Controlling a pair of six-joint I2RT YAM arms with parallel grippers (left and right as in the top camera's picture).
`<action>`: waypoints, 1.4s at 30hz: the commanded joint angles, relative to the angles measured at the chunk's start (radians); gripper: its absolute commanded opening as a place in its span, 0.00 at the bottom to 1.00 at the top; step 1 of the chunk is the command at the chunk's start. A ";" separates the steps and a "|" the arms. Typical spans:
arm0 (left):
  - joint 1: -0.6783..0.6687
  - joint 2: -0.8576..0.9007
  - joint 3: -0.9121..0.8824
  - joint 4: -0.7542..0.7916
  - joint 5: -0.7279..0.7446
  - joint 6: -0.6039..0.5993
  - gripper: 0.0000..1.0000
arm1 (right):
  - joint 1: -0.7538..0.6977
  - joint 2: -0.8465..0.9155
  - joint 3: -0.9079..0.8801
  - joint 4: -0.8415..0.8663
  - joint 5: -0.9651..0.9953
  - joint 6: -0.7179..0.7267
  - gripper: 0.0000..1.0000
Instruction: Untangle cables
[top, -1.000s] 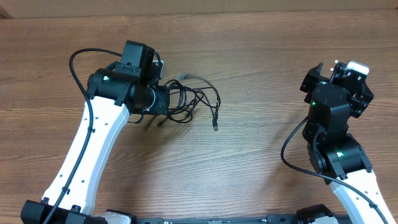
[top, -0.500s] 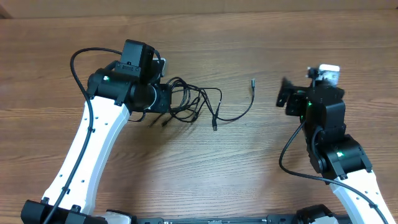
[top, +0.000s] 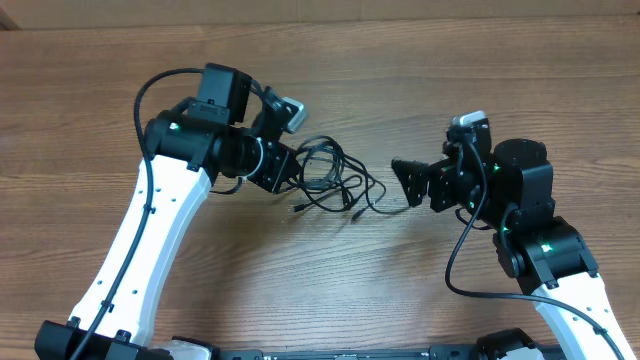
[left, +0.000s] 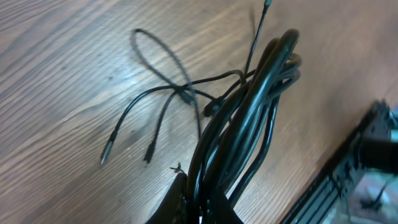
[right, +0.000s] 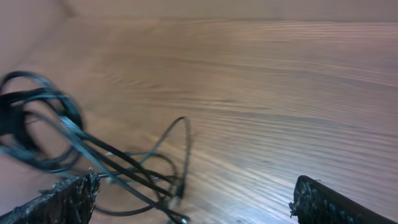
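Now, from overhead: the left end effector (top: 288, 170) is clamped tight on the cables (top: 335, 172), and the knot hangs above the worktop (top: 420, 60) just off its tips, toward the middle. Opposite, the right end effector (top: 405, 183) is spread wide and empty, with one loose strand curling just short of it.

Over to the left wrist: a thick bunch of black loops runs straight out of the pinch at the bottom edge. Two thin strands with plug ends (left: 102, 160) fan out sideways, hanging above the wood and clear of the bunch.

Right wrist: both fingers (right: 68, 199) frame the shot, wide apart. The tangle sits ahead and off to one side, and a single arch of cord is nearest the gap.

My call is that the step in hand is choosing a strand for the right side to draw away. Go for that nearest single loop, not the bunch. Close on one cord only, then pull slowly away from the anchoring grip, so the knot loosens rather than cinches.
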 joint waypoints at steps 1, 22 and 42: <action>-0.045 -0.022 -0.006 -0.006 0.060 0.123 0.04 | -0.001 -0.016 0.024 -0.002 -0.161 -0.088 1.00; -0.179 -0.021 -0.006 0.061 -0.050 0.267 0.04 | 0.000 -0.016 0.024 -0.073 -0.360 -0.327 1.00; -0.232 -0.021 -0.006 0.052 -0.002 0.425 0.04 | 0.000 -0.010 0.023 -0.038 -0.377 -0.378 0.84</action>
